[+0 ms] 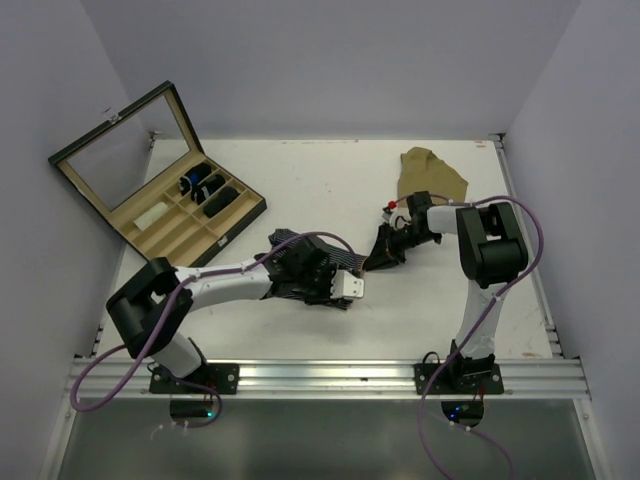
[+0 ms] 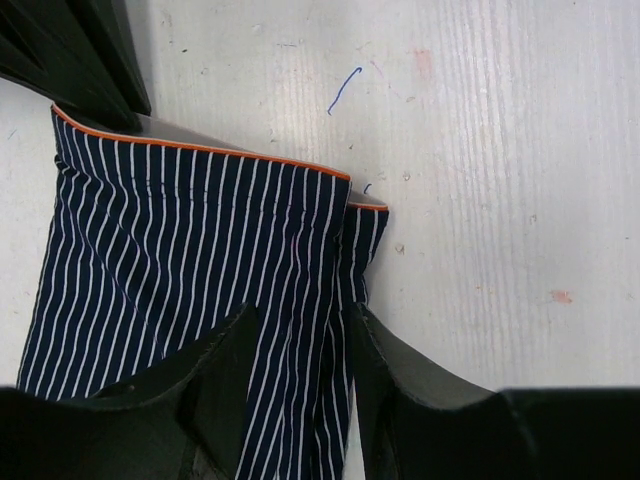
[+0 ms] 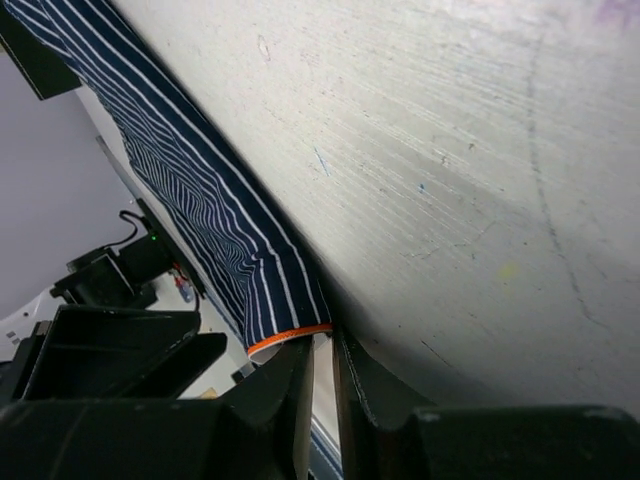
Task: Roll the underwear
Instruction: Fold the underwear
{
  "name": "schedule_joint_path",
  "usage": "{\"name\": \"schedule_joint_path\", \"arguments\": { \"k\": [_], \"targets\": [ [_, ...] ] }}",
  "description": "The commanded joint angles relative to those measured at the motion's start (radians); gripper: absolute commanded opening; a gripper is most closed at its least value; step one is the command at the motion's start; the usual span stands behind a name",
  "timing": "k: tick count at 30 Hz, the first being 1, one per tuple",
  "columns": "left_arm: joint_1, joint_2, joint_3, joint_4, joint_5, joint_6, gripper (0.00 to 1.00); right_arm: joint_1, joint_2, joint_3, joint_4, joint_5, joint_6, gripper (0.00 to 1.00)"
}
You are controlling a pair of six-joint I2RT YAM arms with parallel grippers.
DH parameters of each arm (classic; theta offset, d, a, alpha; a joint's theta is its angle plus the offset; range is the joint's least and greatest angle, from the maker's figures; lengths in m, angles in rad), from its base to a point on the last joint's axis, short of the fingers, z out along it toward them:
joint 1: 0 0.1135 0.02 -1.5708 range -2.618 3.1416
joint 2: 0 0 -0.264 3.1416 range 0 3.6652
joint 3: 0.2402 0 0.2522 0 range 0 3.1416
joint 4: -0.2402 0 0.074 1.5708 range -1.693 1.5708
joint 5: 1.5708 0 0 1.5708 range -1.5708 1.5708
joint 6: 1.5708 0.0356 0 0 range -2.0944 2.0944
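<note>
The underwear is navy with thin white stripes and an orange hem, and it lies stretched between my two grippers at mid-table. In the left wrist view the underwear spreads flat, and a fold of it runs between the fingers of my left gripper, which is closing on it. My left gripper sits at the cloth's near right end. My right gripper is at the far right end. In the right wrist view the right gripper is nearly closed, pinching the orange hem of the underwear at its tips.
A tan cloth lies bunched at the back right. An open case with a glass lid stands at the left, with dark rolled items in its compartments. The table's raised edge runs close behind the right arm.
</note>
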Motion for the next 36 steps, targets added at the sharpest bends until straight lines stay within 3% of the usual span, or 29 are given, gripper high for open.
{"name": "schedule_joint_path", "arguments": {
  "k": [1, 14, 36],
  "targets": [
    [-0.024, 0.004, 0.023, 0.074, -0.033, -0.009, 0.46, 0.003, 0.017, -0.038, 0.057, 0.182, 0.042, 0.18],
    [-0.061, 0.059, 0.07, 0.076, 0.007, 0.003, 0.43, 0.015, 0.043, 0.003, 0.01, 0.354, 0.079, 0.0],
    [-0.073, 0.1, 0.092, 0.079, 0.018, 0.015, 0.39, 0.052, 0.066, 0.031, -0.018, 0.411, 0.081, 0.0]
  ]
}}
